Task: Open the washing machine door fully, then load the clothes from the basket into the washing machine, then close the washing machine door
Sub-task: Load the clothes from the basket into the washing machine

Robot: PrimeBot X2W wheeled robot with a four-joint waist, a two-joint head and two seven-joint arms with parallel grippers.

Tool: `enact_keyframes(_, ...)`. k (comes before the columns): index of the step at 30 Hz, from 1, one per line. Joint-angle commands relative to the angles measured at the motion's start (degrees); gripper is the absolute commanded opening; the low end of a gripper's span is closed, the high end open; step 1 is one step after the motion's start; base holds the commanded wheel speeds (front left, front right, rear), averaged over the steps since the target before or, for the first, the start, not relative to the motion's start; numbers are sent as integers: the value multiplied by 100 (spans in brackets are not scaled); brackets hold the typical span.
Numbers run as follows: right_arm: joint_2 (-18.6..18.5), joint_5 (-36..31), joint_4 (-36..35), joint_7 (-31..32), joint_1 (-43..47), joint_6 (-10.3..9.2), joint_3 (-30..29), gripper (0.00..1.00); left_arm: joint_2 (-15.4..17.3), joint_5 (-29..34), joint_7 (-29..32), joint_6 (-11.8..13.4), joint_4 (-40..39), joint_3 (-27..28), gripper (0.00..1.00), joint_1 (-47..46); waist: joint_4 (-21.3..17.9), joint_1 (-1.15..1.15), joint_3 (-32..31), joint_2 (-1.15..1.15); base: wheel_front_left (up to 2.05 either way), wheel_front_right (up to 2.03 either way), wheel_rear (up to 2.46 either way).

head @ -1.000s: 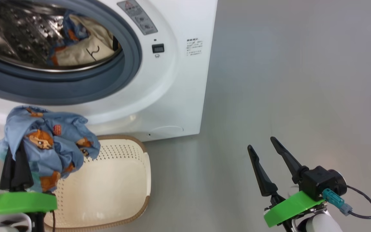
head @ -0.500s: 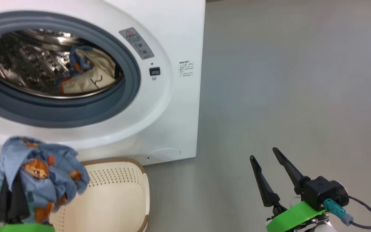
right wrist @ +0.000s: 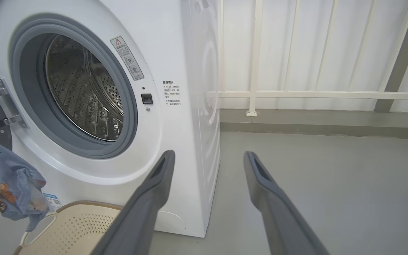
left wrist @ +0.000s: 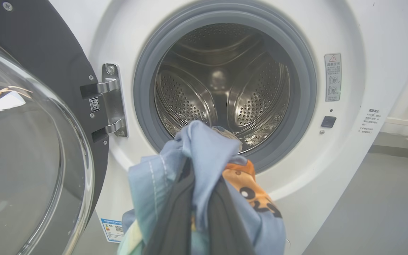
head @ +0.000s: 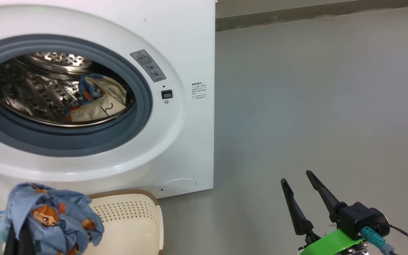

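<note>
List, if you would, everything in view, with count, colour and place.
washing machine: one, white, on the floor, head view's left.
washing machine door: one, black with clear glass, swung open left of the opening.
drum: one, steel, inside the machine.
gasket: one, grey-blue, around the opening.
clothes in the drum: one piece, cream and blue, lower right.
held clothes: one bundle, light blue with orange patches, raised by the basket's left end.
basket: one, cream with brown rim, on the floor before the machine.
railing: one, white, beyond the machine.
left end effector: one, dark, shut on the held clothes.
right end effector: one, dark, open, head view's lower right.
</note>
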Motion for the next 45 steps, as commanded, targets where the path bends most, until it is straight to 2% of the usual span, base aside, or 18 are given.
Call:
enact_keyframes(1,25,-38,-165,-28,-73,8,138,100,51,50,-37,36,-179,177,0,-103,12,0,-8,0,0,0,0)
enact_keyframes(14,24,-46,-181,-28,-54,8,117,100,9,59,-37,1,-149,172,0,-165,25,0,59,0,0,0,0)
enact_keyframes(27,24,-28,-257,-28,-135,8,81,100,-7,35,-37,-108,-11,127,0,-567,124,0,534,0,0,0,0)
enact_keyframes(40,24,-69,-394,-28,-371,8,50,100,63,-18,-37,-234,309,196,0,-1526,185,0,1361,0,0,0,0)
enact_keyframes(45,25,-94,-425,-28,-449,8,24,100,259,-32,-37,-285,523,193,0,-2070,151,0,1615,0,0,0,0)
